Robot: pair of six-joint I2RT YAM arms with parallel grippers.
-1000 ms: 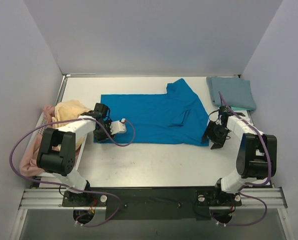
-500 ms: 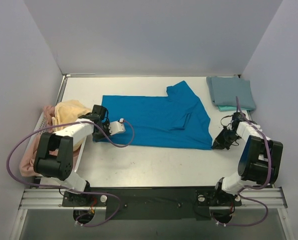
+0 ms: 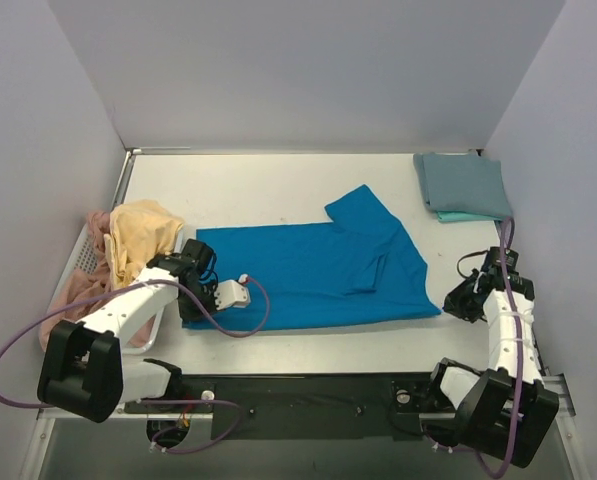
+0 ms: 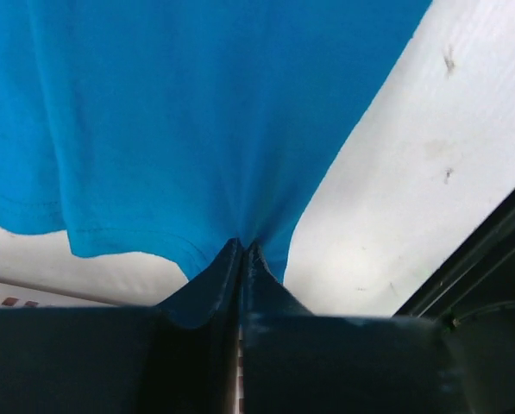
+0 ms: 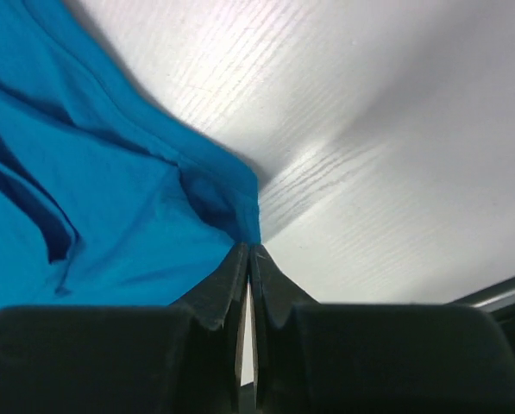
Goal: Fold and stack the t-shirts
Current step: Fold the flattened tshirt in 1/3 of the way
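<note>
The bright blue t-shirt (image 3: 308,270) lies spread across the middle of the table, one sleeve pointing to the back. My left gripper (image 3: 190,300) is shut on its near left corner; the wrist view shows the cloth (image 4: 197,129) pinched at the fingertips (image 4: 227,259). My right gripper (image 3: 456,300) is shut on its near right corner; the cloth (image 5: 93,190) bunches at the fingertips (image 5: 240,254). A folded dull teal t-shirt (image 3: 463,185) lies at the back right. The pale yellow-orange shirt (image 3: 143,232) and the dusty pink shirt (image 3: 73,300) lie heaped at the left.
A white tray (image 3: 80,250) at the left edge holds the heaped shirts. Grey walls close the table on three sides. Purple cables (image 3: 248,318) loop from both arms. A black rail (image 3: 308,385) runs along the near edge.
Both grippers have pulled toward the near edge, dragging the blue shirt closer and stretching its near hem. The right arm has swung out to the right.
</note>
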